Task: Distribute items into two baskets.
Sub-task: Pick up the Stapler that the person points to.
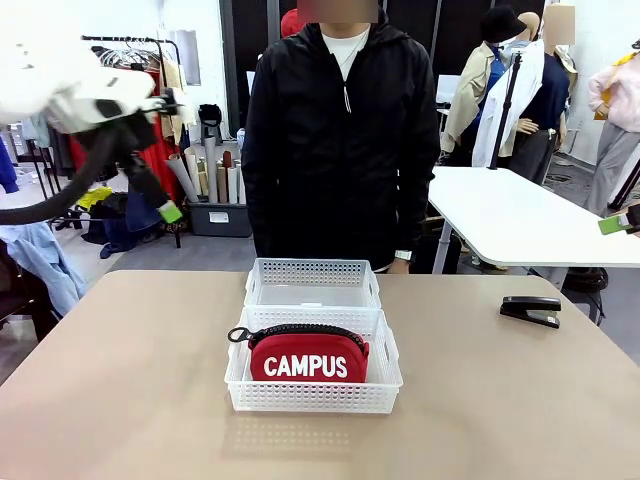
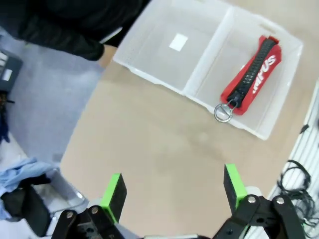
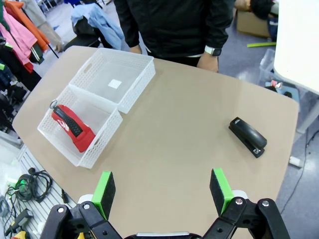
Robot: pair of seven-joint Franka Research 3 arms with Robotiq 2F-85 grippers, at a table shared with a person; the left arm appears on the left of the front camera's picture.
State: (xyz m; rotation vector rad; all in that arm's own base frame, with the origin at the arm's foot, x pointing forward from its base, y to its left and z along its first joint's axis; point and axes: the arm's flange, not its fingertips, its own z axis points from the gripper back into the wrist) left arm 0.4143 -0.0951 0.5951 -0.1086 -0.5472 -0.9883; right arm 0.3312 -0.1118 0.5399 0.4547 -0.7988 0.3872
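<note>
The red CAMPUS pouch stands on edge inside the near white basket, zipper up. In the left wrist view the pouch lies in that basket. The far basket holds nothing but a white sticker. The black stapler lies on the table to the right, apart from the baskets; it appears as the stapler in the right wrist view. My left gripper hangs open, high above the table's left side. My right gripper is open too, high over the table's near right part.
A person in a black jacket stands at the far edge, one hand by the table edge. A second white table stands behind at the right. Bare tabletop surrounds the baskets.
</note>
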